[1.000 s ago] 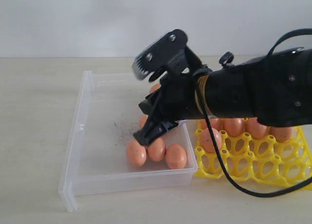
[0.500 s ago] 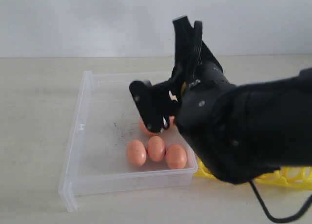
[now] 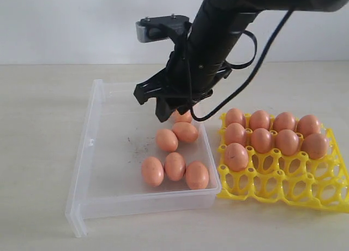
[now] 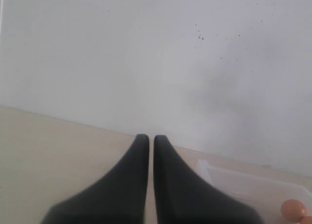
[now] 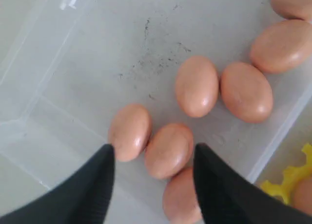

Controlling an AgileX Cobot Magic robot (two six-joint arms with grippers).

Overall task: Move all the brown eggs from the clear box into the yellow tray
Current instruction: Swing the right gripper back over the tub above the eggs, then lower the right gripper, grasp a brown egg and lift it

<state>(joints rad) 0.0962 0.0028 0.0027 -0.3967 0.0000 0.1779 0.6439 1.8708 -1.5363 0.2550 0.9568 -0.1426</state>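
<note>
Exterior view: my right end effector partly open, empty, over pinkish-brown oval eggs in shallow clear plastic box; nine in yellow lattice tray; left wrist view: my left end effector pinched narrow.

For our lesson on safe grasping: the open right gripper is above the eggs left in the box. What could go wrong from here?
1. The eggs under the right gripper touch, so closing its open fingers might pinch or shove a neighbour.
2. They sit near the box wall, which a finger could strike.
3. The arm's cable hangs loose near the tray and might snag on the way across.
</note>
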